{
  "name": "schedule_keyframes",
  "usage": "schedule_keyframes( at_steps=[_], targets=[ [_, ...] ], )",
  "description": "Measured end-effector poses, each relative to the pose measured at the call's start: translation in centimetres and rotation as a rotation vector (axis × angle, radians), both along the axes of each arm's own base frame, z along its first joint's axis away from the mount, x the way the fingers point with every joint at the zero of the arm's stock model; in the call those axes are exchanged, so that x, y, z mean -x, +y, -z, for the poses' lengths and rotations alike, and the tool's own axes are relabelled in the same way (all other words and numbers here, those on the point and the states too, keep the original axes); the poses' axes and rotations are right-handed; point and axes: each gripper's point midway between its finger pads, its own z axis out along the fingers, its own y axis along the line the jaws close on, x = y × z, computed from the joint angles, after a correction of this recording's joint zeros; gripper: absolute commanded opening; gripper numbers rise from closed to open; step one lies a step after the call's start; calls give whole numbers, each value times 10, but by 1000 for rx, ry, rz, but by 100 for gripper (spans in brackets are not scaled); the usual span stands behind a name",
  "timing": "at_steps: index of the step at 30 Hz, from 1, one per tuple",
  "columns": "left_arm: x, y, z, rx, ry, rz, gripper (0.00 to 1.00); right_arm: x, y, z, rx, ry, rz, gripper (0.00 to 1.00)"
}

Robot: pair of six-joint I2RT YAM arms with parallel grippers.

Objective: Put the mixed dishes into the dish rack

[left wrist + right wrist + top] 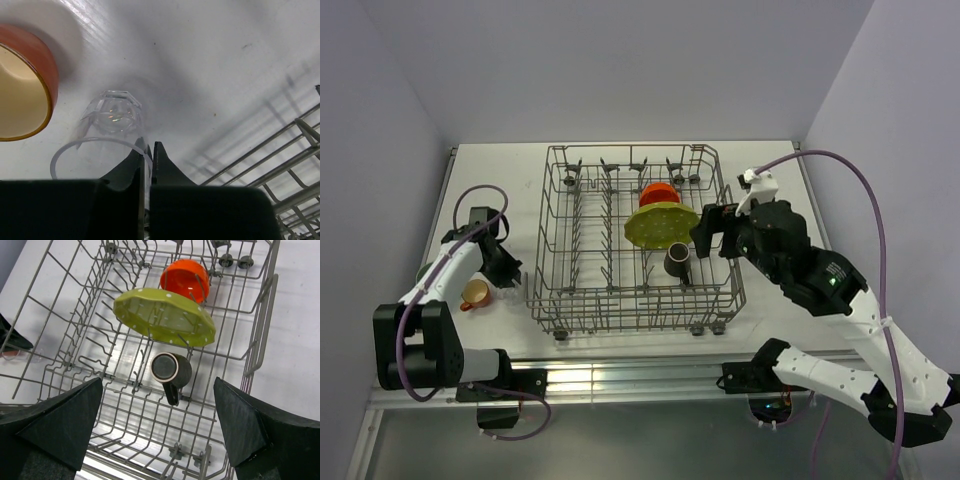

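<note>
The dish rack (542, 240) stands mid-table and holds the orange bowl (658, 192), the yellow-green scalloped plate (660, 224) on edge, and the dark brown mug (677, 261). My right gripper (715, 232) hovers open and empty over the rack's right side, above the mug (171, 371). My left gripper (148, 146) is low on the table left of the rack. It is shut on the wall of the clear glass (112, 112), with one finger inside the rim. The small orange handled cup (22, 100) stands just beside the glass.
The orange cup (475, 293) sits by the left arm's wrist. A pale green thing (424, 272) shows partly behind the left arm. The rack's left wall (300, 165) is close to the left gripper. Walls enclose the table on three sides.
</note>
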Motion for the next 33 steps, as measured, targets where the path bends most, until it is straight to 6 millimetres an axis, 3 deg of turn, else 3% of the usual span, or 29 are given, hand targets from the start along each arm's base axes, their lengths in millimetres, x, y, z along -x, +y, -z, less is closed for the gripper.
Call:
schedule_keyframes(
  at_steps=[3, 7, 10, 13, 16, 18, 20, 23, 25, 29, 33],
  targets=[
    [0, 0, -4, 7, -15, 7, 0, -3, 3, -8, -8, -7, 1, 100],
    [0, -2, -9, 26, -28, 12, 0, -7, 7, -5, -2, 10, 7, 100],
    [-1, -3, -29, 32, -56, 13, 0, -7, 9, -9, -16, 4, -3, 100],
    [-21, -1, -80, 22, -170, 20, 0, -5, 17, -24, -47, -11, -48, 100],
    [-60, 6, -163, -22, -387, 29, 0, -5, 33, -51, -99, -41, -114, 100],
    [-75, 8, -216, -35, -524, 31, 0, -5, 44, -63, -125, -45, -155, 100],
    [-81, 8, -265, -41, -651, 31, 0, -7, 56, -72, -146, -43, -193, 100],
    [-75, 3, -318, -29, -800, 40, 0, -10, 73, -73, -165, -17, -244, 100],
    [-67, -6, -344, 13, -889, 71, 0, -10, 82, -68, -175, 11, -275, 100],
    [-42, -52, -391, 233, -1124, 220, 0, -6, 104, -68, -232, 48, -364, 100],
    [-18, -101, -395, 549, -1236, 396, 0, 4, 127, -85, -345, 41, -497, 100]
  ],
)
